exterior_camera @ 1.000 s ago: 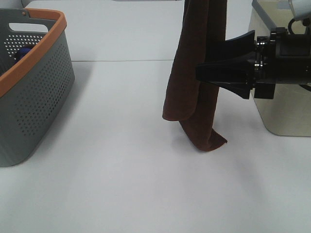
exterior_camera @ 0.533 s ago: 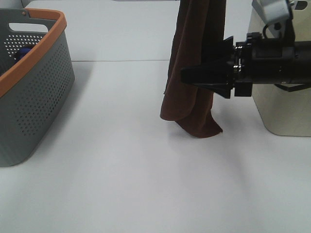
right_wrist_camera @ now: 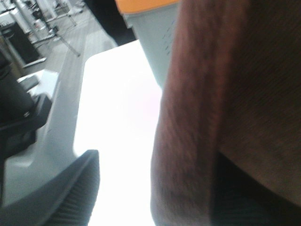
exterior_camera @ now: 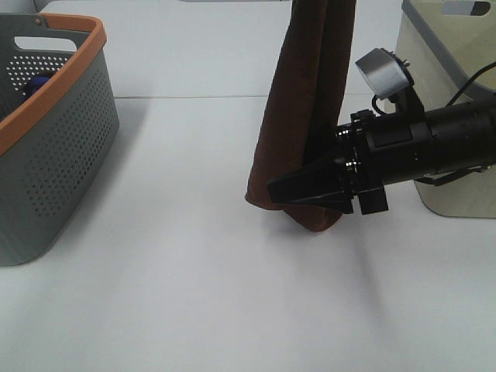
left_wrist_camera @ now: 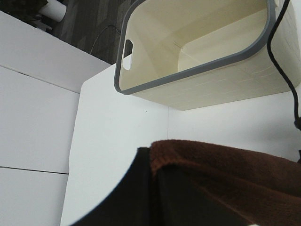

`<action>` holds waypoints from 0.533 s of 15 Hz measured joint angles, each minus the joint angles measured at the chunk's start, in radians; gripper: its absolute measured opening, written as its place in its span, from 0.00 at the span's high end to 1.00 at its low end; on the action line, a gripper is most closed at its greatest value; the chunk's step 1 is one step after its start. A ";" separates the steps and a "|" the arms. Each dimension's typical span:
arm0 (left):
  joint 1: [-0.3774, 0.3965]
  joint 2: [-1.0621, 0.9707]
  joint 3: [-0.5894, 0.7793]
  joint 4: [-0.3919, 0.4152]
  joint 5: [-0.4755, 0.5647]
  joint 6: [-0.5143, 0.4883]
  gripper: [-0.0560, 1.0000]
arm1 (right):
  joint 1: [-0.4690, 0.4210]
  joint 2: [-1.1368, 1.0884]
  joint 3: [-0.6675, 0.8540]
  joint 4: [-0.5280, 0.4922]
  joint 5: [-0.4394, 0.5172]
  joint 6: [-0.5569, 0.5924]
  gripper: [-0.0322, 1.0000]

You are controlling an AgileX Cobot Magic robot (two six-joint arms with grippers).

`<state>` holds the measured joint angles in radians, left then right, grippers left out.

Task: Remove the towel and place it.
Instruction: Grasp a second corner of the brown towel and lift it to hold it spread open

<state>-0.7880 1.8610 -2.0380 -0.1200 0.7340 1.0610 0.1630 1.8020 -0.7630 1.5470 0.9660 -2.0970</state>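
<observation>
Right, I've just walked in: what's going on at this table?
A two-armed robot is handling a dark brown towel, which hangs down over the white table. The left pincer, up high, appears to grip its top edge. The right pincer reaches in from the side, open, straddling the towel's lower part but not yet clamped. A grey basket stands on the left, a cream bin on the right.

Blk arm (exterior_camera: 434, 151), blk hand (exterior_camera: 276, 190), silver cam (exterior_camera: 381, 70)
</observation>
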 joint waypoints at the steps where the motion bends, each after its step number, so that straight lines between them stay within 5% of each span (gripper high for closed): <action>1: 0.000 0.000 0.000 0.000 0.000 0.000 0.95 | 0.000 0.000 0.000 -0.049 0.021 0.041 0.39; 8: 0.000 0.000 0.000 0.000 0.000 0.001 0.95 | 0.000 0.000 -0.002 -0.049 0.095 0.069 0.43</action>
<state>-0.7880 1.8610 -2.0380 -0.1200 0.7340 1.0620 0.1630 1.8020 -0.7650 1.4980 1.0610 -2.0280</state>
